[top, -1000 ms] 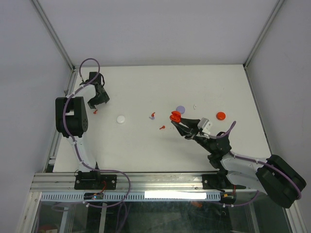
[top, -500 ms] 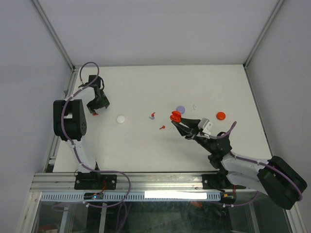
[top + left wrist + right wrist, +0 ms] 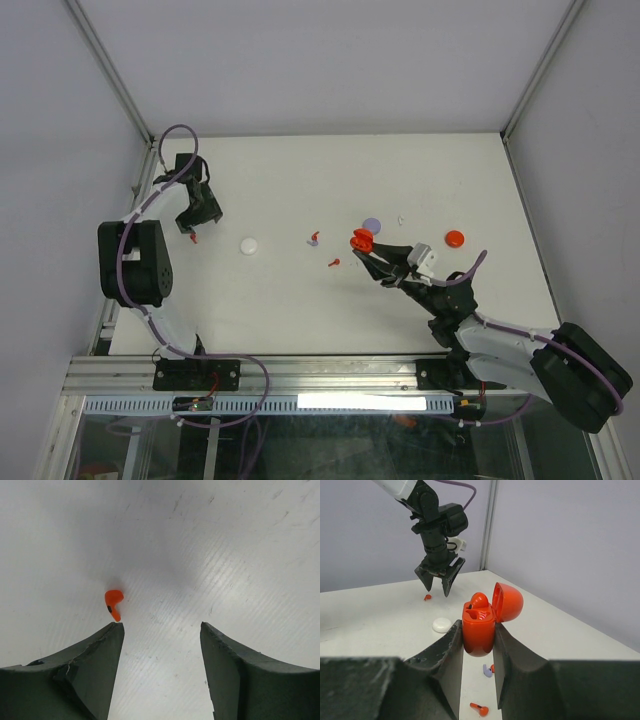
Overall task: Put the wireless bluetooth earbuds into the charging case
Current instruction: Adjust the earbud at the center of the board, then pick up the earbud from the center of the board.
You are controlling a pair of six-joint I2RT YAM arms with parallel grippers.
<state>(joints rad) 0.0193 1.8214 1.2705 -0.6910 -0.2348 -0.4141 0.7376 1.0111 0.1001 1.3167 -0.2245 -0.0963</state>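
Left claw, half open and empty, has swung over a red earbud lying on the worktop just beyond one fingertip (pickup looks imminent). Right claw clamps the open charging case, raised and waiting.

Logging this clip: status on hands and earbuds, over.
Left hand open above red earbud, bud off-centre. Right hand shut on open red charging case. Nothing in the way.
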